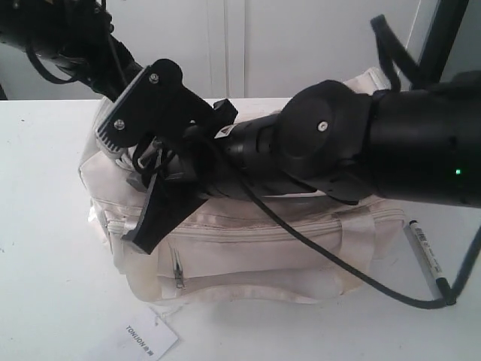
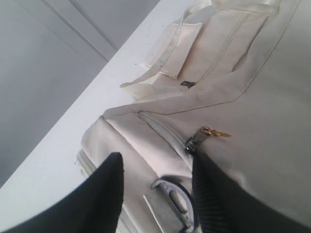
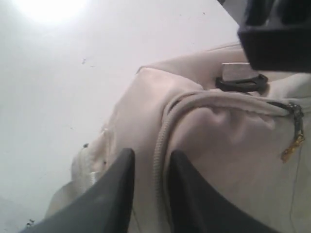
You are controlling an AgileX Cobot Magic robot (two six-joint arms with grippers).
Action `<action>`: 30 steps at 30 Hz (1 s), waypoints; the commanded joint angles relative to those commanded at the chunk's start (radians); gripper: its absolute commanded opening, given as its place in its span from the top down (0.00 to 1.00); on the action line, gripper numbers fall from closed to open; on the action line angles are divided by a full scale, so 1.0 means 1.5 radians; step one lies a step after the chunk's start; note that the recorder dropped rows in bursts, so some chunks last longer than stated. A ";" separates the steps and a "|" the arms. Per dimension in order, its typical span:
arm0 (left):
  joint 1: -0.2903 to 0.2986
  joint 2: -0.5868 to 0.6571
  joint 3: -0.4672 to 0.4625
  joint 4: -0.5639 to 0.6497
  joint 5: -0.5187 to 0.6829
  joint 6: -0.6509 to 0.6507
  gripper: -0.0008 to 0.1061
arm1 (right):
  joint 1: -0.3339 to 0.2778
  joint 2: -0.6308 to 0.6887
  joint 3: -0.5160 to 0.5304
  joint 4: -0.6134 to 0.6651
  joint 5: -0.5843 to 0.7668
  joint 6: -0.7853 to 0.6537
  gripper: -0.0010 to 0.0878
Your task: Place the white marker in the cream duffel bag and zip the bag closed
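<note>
White surface (image 1: 45, 226), plain and matte, with a few tiny dark specks (image 3: 83, 61) on it. Pale wall panels (image 1: 301, 45) with vertical seams stand along its far edge. Dark slanted bar (image 1: 443, 34) at upper right of exterior view, in front of the panels.

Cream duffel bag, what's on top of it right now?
Over the cream duffel bag hang the left claw, by the gold zipper pull, and the right claw, astride the zipper seam. The arms cover the rest of the top.
</note>
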 joint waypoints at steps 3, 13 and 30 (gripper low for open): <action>0.000 -0.016 0.000 0.000 0.029 0.003 0.53 | -0.001 -0.026 0.000 -0.005 0.033 0.014 0.72; -0.001 -0.032 -0.001 -0.015 0.083 0.004 0.70 | -0.138 -0.105 -0.003 -0.248 0.329 0.244 0.99; -0.027 -0.031 -0.001 -0.203 0.107 0.186 0.99 | -0.158 -0.181 -0.003 -0.359 0.397 0.329 0.99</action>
